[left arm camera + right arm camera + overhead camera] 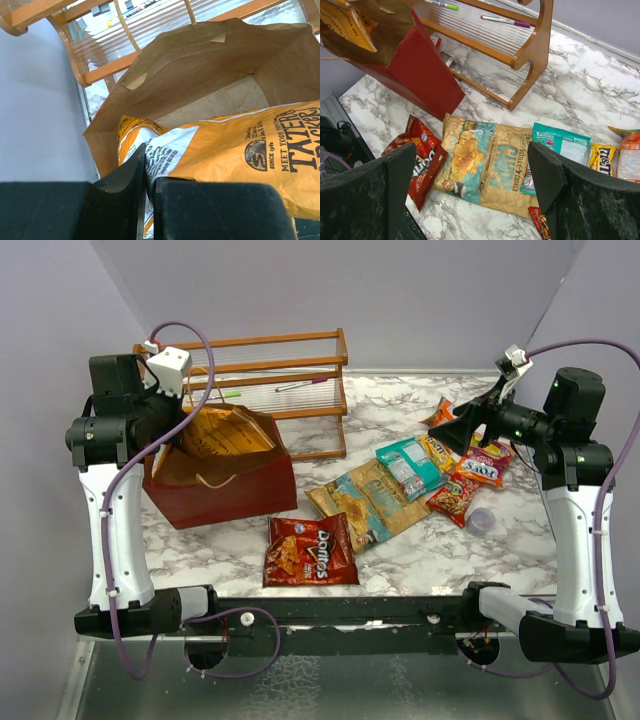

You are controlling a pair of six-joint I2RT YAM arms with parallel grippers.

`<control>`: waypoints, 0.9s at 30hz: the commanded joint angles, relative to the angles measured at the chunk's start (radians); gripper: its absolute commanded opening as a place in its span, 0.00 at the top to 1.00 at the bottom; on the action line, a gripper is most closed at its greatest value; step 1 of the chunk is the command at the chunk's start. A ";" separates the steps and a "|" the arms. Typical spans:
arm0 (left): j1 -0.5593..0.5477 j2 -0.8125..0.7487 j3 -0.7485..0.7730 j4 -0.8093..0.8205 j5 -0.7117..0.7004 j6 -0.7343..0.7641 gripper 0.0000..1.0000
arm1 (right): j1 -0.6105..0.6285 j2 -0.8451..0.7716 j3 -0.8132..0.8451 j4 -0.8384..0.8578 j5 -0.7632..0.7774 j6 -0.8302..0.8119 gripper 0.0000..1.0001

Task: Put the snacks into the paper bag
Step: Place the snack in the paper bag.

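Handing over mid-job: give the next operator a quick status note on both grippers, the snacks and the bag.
Left gripper shut on the orange packet, inside the mouth of the paper bag, not yet released.
Right gripper open, above the snacks on the table.
No other packet seen inside.
Left to bag: Doritos bag, kettle chips bag, teal packet, small packets beside them.

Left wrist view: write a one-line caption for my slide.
Left pincer grips an orange snack packet by its edge, partly inside the open paper bag, wooden rack behind.
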 commanded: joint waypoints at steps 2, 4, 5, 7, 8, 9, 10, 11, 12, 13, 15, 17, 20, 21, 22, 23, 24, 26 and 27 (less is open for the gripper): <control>0.005 0.002 -0.030 0.034 0.004 0.025 1.00 | -0.008 -0.002 0.006 0.019 -0.023 0.000 0.06; 0.000 0.003 -0.050 0.032 0.009 0.058 1.00 | -0.008 0.004 0.015 0.011 -0.014 -0.004 0.06; -0.004 0.009 -0.057 0.030 0.004 0.074 1.00 | -0.008 0.008 0.020 0.007 -0.008 -0.008 0.06; -0.011 0.023 -0.068 0.025 -0.001 0.093 1.00 | -0.008 0.017 0.027 -0.001 0.016 -0.021 0.06; -0.016 0.030 -0.073 0.024 -0.002 0.102 1.00 | -0.008 0.023 0.028 -0.005 0.030 -0.029 0.06; -0.026 0.039 -0.078 0.024 -0.001 0.109 1.00 | -0.008 0.027 0.027 -0.008 0.045 -0.040 0.06; -0.038 0.047 -0.083 0.023 -0.005 0.114 1.00 | -0.008 0.034 0.024 -0.012 0.059 -0.051 0.06; -0.052 0.053 -0.089 0.024 -0.014 0.120 1.00 | -0.009 0.039 0.019 -0.014 0.076 -0.061 0.06; -0.068 0.058 -0.096 0.025 -0.026 0.122 1.00 | -0.008 0.043 0.011 -0.018 0.092 -0.072 0.06; -0.086 0.061 -0.107 0.029 -0.038 0.129 1.00 | -0.008 0.048 0.001 -0.022 0.107 -0.084 0.06; -0.126 0.059 -0.143 0.043 -0.073 0.141 1.00 | -0.008 0.061 -0.022 -0.031 0.136 -0.111 0.06; -0.167 0.054 -0.185 0.062 -0.112 0.157 1.00 | -0.008 0.076 -0.046 -0.044 0.168 -0.139 0.06; -0.212 0.066 -0.228 0.078 -0.146 0.179 1.00 | -0.008 0.101 -0.075 -0.070 0.207 -0.188 0.06; -0.222 0.074 -0.235 0.081 -0.150 0.182 1.00 | -0.008 0.105 -0.086 -0.074 0.222 -0.202 0.04; -0.232 0.083 -0.238 0.082 -0.155 0.183 1.00 | -0.008 0.108 -0.102 -0.074 0.238 -0.214 0.03; -0.244 0.093 -0.238 0.080 -0.159 0.184 1.00 | -0.008 0.106 -0.119 -0.072 0.254 -0.224 0.03; -0.250 0.104 -0.236 0.076 -0.160 0.186 1.00 | -0.008 0.102 -0.137 -0.065 0.266 -0.231 0.03; -0.260 0.118 -0.235 0.068 -0.165 0.192 1.00 | -0.008 0.088 -0.170 -0.046 0.286 -0.242 0.02; -0.262 0.123 -0.236 0.065 -0.165 0.194 1.00 | -0.008 0.082 -0.185 -0.040 0.290 -0.246 0.02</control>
